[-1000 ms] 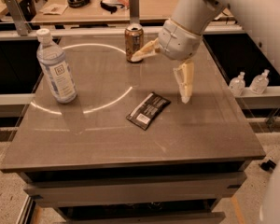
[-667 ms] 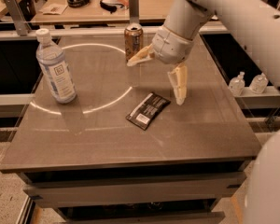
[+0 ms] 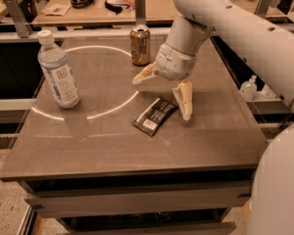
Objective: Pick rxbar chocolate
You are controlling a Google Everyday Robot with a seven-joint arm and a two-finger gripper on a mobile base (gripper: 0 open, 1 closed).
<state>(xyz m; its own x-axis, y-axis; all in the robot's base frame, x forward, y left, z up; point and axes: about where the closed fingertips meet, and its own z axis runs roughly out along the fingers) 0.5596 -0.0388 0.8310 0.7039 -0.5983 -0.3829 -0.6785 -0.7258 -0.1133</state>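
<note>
The rxbar chocolate point(image 3: 155, 115) is a flat black bar with pale lettering and a white label patch at its near end. It lies flat on the brown table point(image 3: 112, 146), right of the middle. My gripper point(image 3: 165, 96) hangs just above the bar's far end, open wide. One pale finger point(image 3: 145, 73) points left, the other point(image 3: 185, 101) points down at the bar's right side. Nothing is held between them.
A bronze drink can point(image 3: 140, 44) stands upright at the back of the table, close behind the gripper. A clear water bottle point(image 3: 58, 70) stands at the left. A bright ring of light lies across the tabletop. Small bottles point(image 3: 248, 88) sit off the right edge.
The gripper has moved left and lower, toward the bar's far end. It stays open. The bar, can and bottle have not moved.
</note>
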